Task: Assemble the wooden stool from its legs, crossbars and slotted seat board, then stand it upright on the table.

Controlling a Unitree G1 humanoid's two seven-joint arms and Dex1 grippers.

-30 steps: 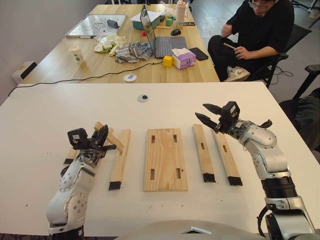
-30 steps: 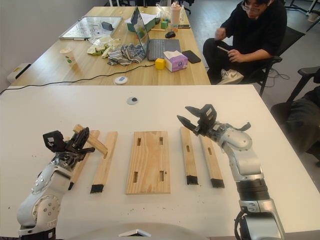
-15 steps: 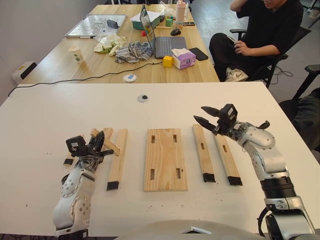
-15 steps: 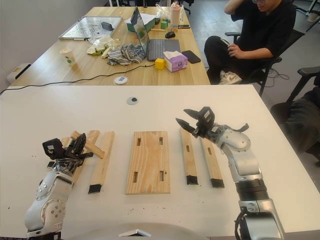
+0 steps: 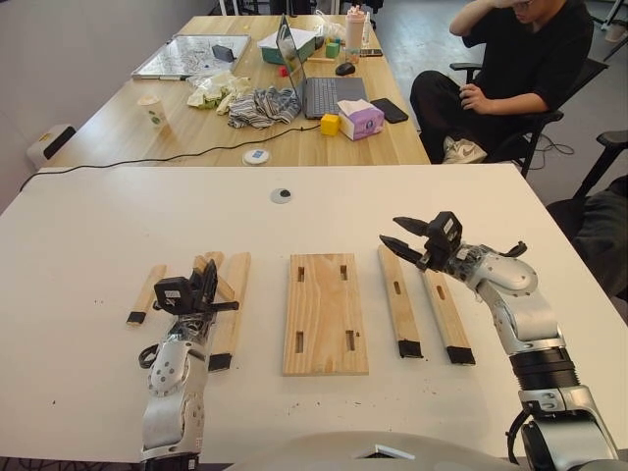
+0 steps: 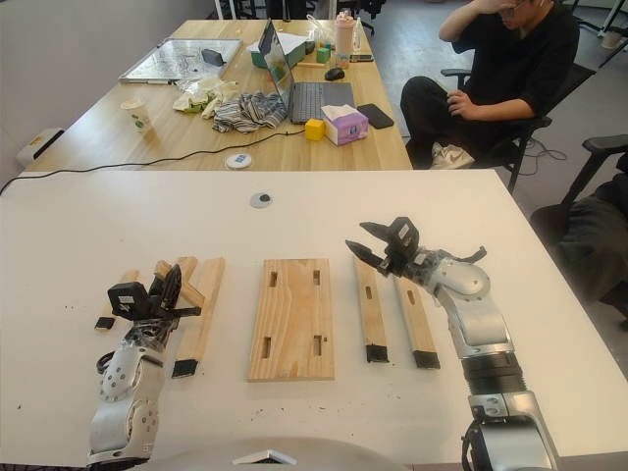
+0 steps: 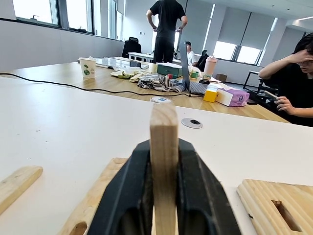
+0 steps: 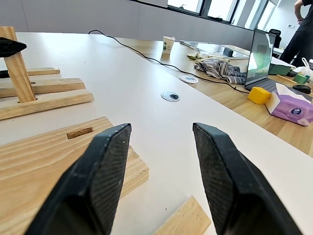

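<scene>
on white table [image 5: 88,226], far left: short wooden piece [image 5: 145,294] flat, black tip at near end. next: left gripper [image 5: 206,292] clamped on crossbar [image 7: 164,147], crossbar tilted up, lower end against left leg [image 5: 232,314] lying flat. centre: slotted seat board [image 5: 325,312] flat, four slots up. beside it: inner right leg [image 5: 399,299], outer right leg [image 5: 447,316], parallel, black feet near. right gripper [image 5: 397,233] fingers apart, above their far ends. round grommet [image 5: 282,195] far middle. behind: wooden desk [image 5: 118,128], cable [image 5: 147,159], cup [image 5: 151,106], laptop [image 5: 314,83], tissue box [image 5: 361,118].
</scene>
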